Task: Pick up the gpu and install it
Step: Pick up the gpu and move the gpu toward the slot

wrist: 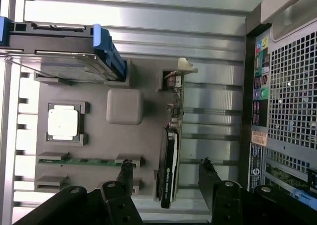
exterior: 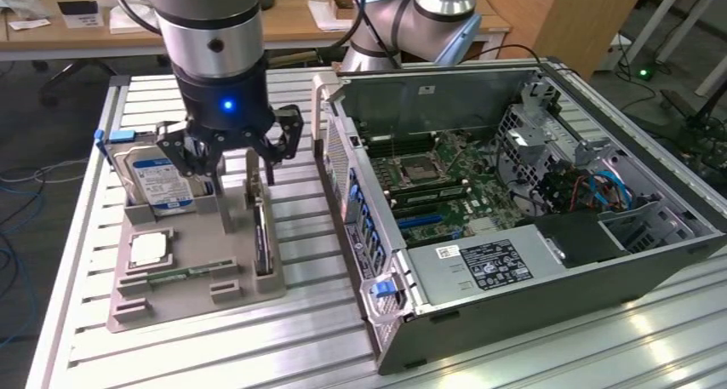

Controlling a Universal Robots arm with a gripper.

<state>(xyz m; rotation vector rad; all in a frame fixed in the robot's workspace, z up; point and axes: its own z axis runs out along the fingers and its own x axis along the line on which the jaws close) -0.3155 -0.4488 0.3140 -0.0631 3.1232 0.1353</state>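
The gpu (exterior: 262, 234) stands on its edge in a slot of the grey parts tray (exterior: 182, 302), a thin dark card with a green board edge and a metal bracket at the far end. In the wrist view the gpu (wrist: 170, 160) runs lengthwise between my fingers. My gripper (exterior: 233, 161) hangs above the tray, over the card's far end, open. In the wrist view the gripper (wrist: 166, 164) has one black finger (wrist: 125, 171) on each side of the card, and neither touches it.
The tray also holds a silver hard drive (exterior: 159, 180) with a blue clip, a processor (exterior: 148, 249) and a green memory stick (exterior: 182, 274). The open computer case (exterior: 512, 193) lies at the exterior view's right, motherboard exposed, close beside the tray. Both rest on a slatted aluminium table (exterior: 227, 351).
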